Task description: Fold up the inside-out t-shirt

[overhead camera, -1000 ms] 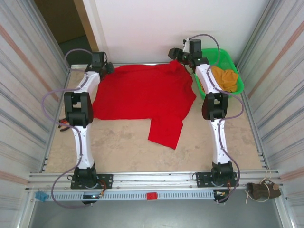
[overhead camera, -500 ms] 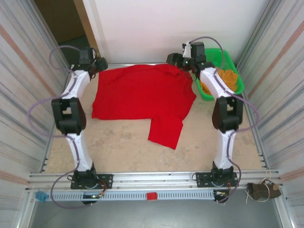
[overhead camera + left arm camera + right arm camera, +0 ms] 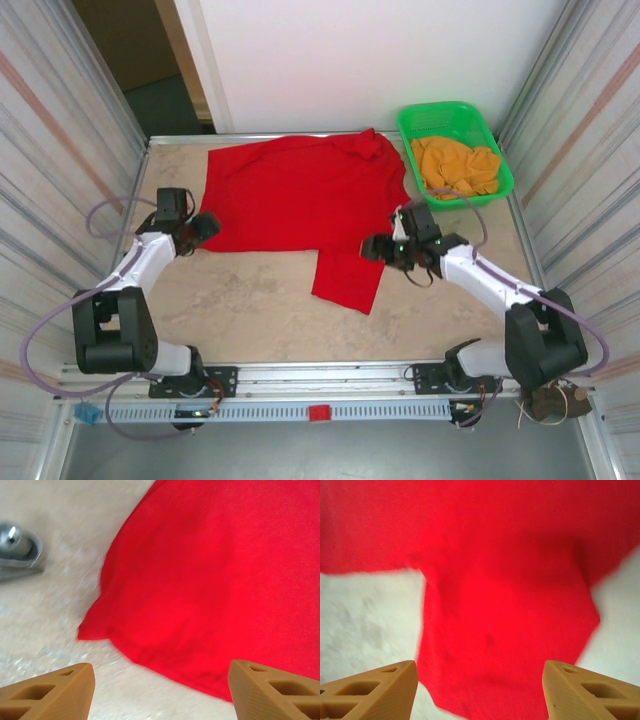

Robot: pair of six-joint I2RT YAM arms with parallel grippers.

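The inside-out t-shirt (image 3: 300, 190) lies spread flat across the back middle of the table, bright red, with one sleeve (image 3: 348, 277) reaching toward the front. My left gripper (image 3: 205, 226) hovers open at the shirt's near left corner. In the left wrist view that corner (image 3: 87, 630) lies just ahead of the left gripper (image 3: 160, 695), with bare table between the tan fingers (image 3: 50, 692). My right gripper (image 3: 373, 247) is open beside the sleeve's right edge. In the right wrist view the red sleeve (image 3: 505, 630) runs down between the wide-apart fingers (image 3: 590, 690) of the right gripper (image 3: 480, 692).
A green basket (image 3: 440, 108) at the back right corner holds an orange-yellow cloth (image 3: 458, 165). Corrugated metal walls close in both sides, and a rail runs along the near edge. A metal fitting (image 3: 17, 547) sits on the table left of the shirt.
Both arms have pulled back from the shirt's far corners at the back edge to its near side, the left to the near left corner, the right to the sleeve. The shirt lies flat.
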